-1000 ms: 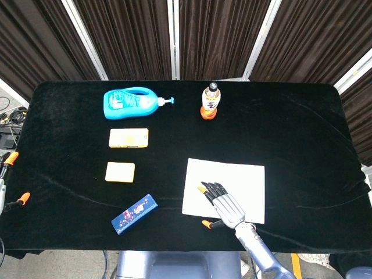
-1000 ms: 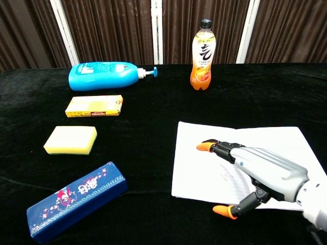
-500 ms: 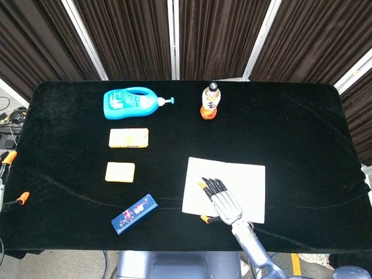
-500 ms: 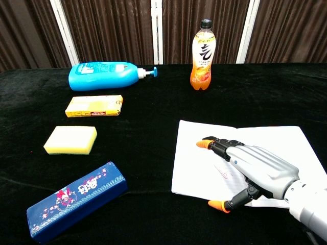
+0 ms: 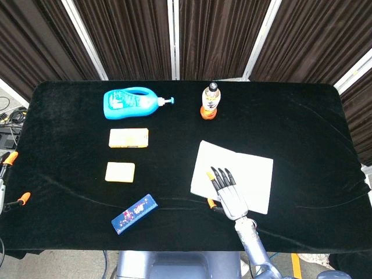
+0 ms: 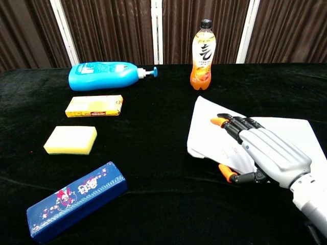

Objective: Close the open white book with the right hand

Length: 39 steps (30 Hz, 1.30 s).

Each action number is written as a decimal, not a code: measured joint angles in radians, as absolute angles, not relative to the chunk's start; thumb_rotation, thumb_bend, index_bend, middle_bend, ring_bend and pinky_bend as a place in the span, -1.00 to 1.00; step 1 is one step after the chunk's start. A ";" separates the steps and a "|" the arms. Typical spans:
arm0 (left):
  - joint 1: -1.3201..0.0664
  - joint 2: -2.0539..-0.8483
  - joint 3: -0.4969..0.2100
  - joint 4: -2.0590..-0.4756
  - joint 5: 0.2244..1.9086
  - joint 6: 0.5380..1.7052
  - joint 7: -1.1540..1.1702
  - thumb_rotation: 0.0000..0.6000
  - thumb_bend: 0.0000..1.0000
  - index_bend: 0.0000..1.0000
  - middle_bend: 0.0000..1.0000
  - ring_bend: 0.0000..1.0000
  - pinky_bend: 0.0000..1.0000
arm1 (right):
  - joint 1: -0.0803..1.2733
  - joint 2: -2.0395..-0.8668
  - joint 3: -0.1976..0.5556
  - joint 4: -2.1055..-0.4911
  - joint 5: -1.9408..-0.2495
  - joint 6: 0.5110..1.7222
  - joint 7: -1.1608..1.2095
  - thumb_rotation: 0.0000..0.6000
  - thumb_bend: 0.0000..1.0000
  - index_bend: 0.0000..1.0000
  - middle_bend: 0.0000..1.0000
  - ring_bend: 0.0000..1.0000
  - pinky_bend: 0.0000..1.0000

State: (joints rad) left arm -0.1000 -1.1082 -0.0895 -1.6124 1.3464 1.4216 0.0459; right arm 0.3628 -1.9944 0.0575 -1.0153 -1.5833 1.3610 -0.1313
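Note:
The white book (image 5: 256,171) lies open at the right of the middle of the black table (image 5: 302,116). Its left leaf (image 6: 204,127) is raised off the cloth and tilted toward the right. My right hand (image 5: 229,195) grips that leaf: its fingers (image 6: 232,125) lie on top and the orange-tipped thumb (image 6: 227,172) sits under the near edge. The right leaf (image 6: 291,132) stays flat. Only two orange fingertips (image 5: 10,157) of my left hand show at the far left edge, apart and holding nothing.
An orange drink bottle (image 5: 210,102) stands behind the book. Left of it lie a blue detergent bottle (image 5: 132,102), a yellow box (image 5: 128,138), a yellow sponge (image 5: 120,172) and a blue pencil case (image 5: 135,213).
The right hand has shifted right and its thumb has gone under the left leaf, which has come up off the table and swung rightward. The left hand has not moved.

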 measured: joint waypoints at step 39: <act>-0.111 -1.117 -0.080 -1.643 1.369 1.420 0.095 1.00 -0.56 -1.00 -1.00 -1.00 -1.00 | 0.178 -1.848 0.285 -1.142 -1.370 1.627 -0.125 1.00 -0.54 -1.00 -1.00 -1.00 -1.00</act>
